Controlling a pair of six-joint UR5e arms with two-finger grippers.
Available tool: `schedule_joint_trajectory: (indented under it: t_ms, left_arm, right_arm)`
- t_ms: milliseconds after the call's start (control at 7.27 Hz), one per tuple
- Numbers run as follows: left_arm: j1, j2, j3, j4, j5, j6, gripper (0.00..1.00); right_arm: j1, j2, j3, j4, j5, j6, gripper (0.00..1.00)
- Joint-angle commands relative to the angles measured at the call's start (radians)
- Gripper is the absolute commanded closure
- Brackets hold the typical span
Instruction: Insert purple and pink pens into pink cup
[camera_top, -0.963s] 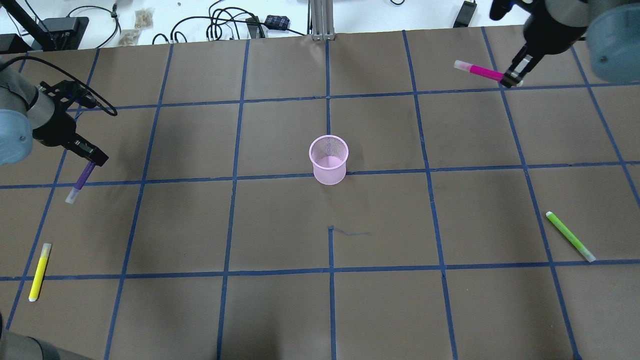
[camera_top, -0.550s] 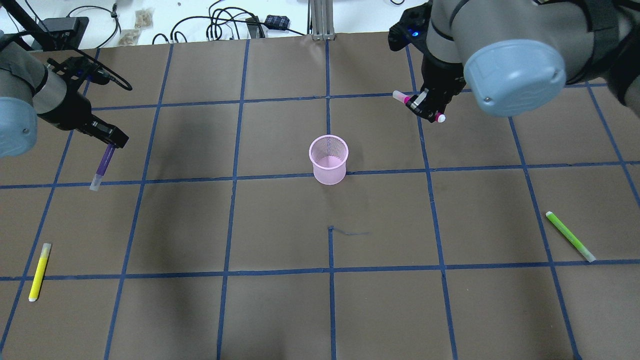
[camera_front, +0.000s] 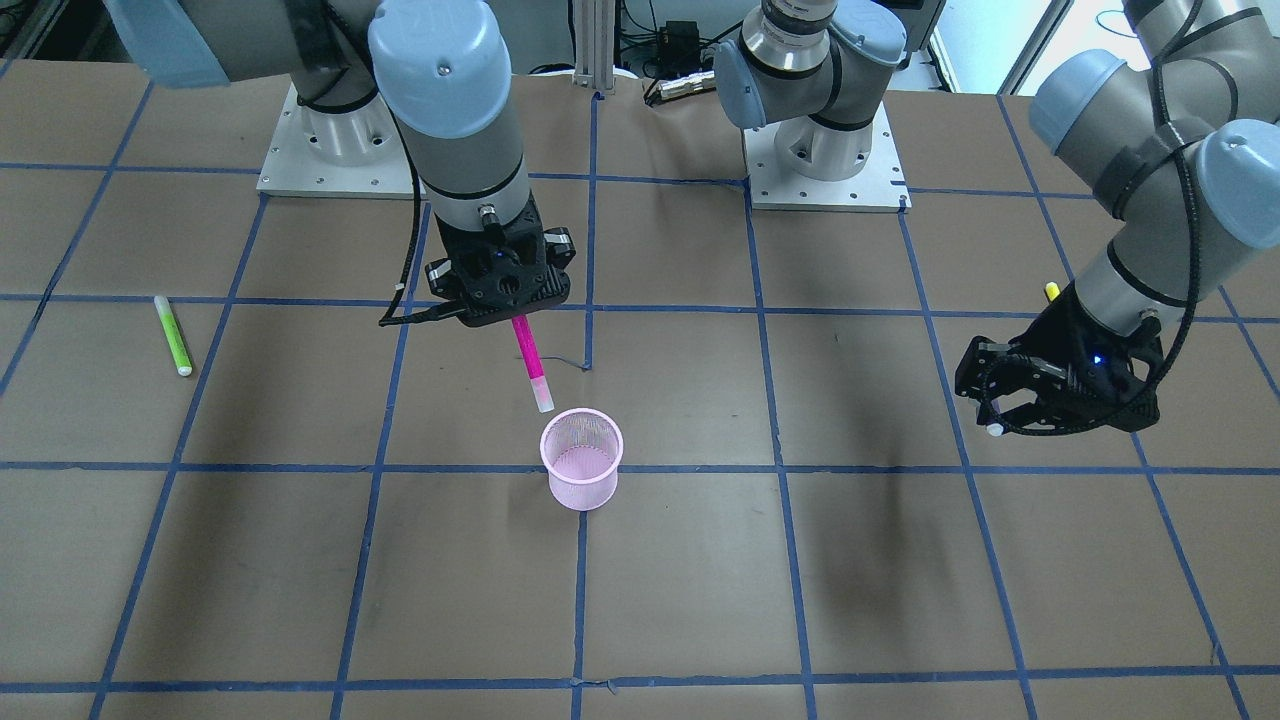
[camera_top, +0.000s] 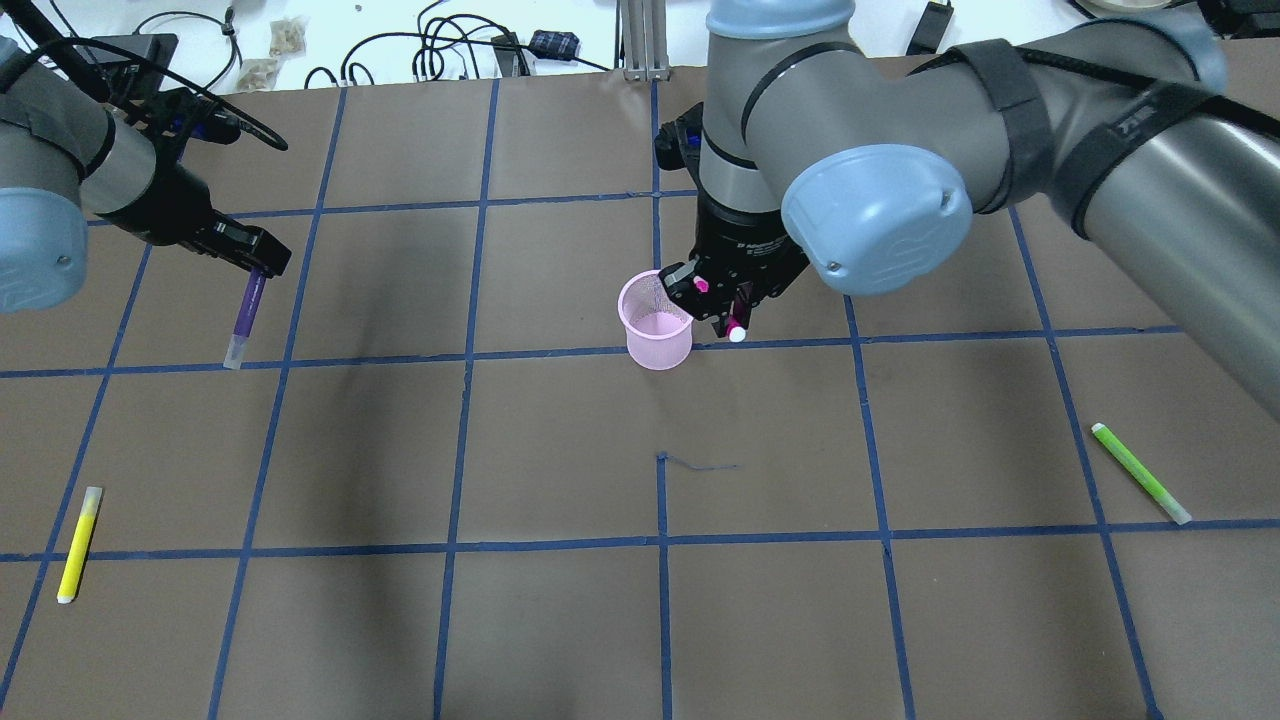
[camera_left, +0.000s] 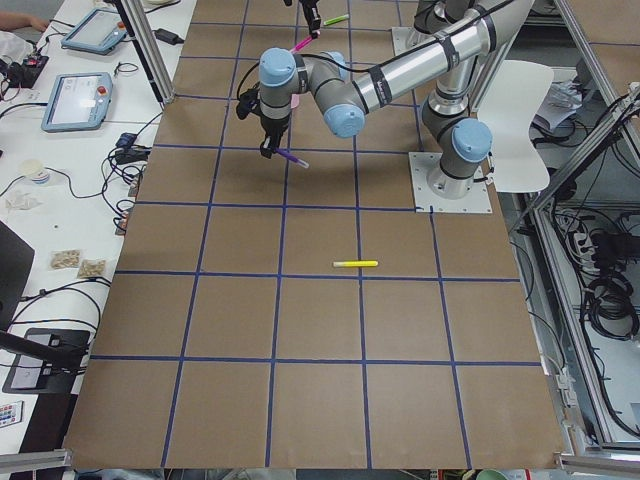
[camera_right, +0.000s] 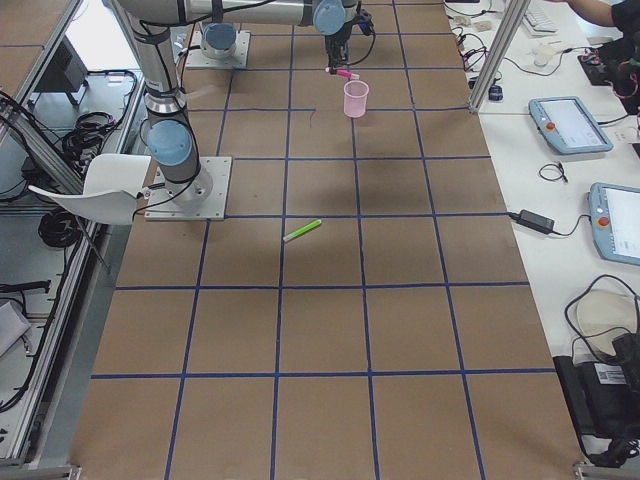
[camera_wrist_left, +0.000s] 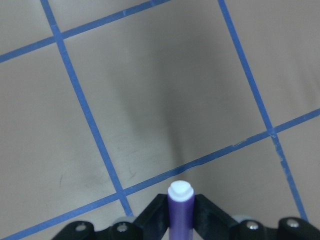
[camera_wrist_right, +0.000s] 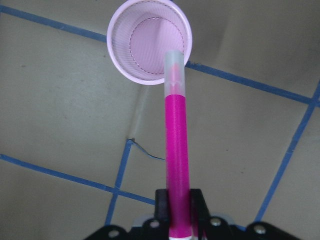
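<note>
Right gripper (camera_wrist_right: 178, 200): jaws closed on the pink pen (camera_wrist_right: 176, 145) at its rear end. The pen hangs cap-down, tilted rather than plumb.

In the right wrist view, the cap end overlaps the right rim of the pink cup (camera_wrist_right: 120, 55). In the front-facing view, the tip sits just above and upper left of the cup mouth, not yet inside. The cup stands upright at centre frame.

Judgement: I should shift the tip over the middle of the mouth, bring the pen nearer vertical, then lower it past the rim before I let go. The mesh cup looks light. A knock on the rim could tip or slide it.

Left gripper (camera_top: 255, 262): closed on the purple pen (camera_top: 243, 318), which hangs free at upper left of the overhead frame, well apart from the cup. I judge it should hold off until the right arm withdraws, since both need the same opening.

Other items: a yellow pen (camera_top: 78, 543) lies lower left and a green pen (camera_top: 1140, 472) lower right. Neither lies near the cup.
</note>
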Motion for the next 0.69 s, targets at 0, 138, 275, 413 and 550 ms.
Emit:
schedule_joint_trajectory:
  t_ms: [0, 138, 275, 413, 550]
  left_arm:
    - [-0.048, 0.013, 0.005, 0.000, -0.038, -0.067, 1.00]
    - [-0.048, 0.016, 0.005, 0.000, -0.075, -0.069, 1.00]
    - [-0.048, 0.016, 0.005, 0.000, -0.077, -0.069, 1.00]
    - [-0.048, 0.016, 0.005, 0.000, -0.077, -0.069, 1.00]
    - [-0.049, 0.018, 0.005, 0.000, -0.077, -0.069, 1.00]
  right_arm:
    - [0.018, 0.083, -0.045, 0.005, 0.053, 0.047, 1.00]
    - [0.018, 0.138, -0.091, 0.037, 0.061, 0.035, 1.00]
    - [0.018, 0.152, -0.144, 0.056, 0.047, 0.025, 1.00]
    - [0.013, 0.158, -0.193, 0.103, 0.046, -0.005, 1.00]
    - [0.006, 0.178, -0.217, 0.154, -0.014, -0.036, 1.00]
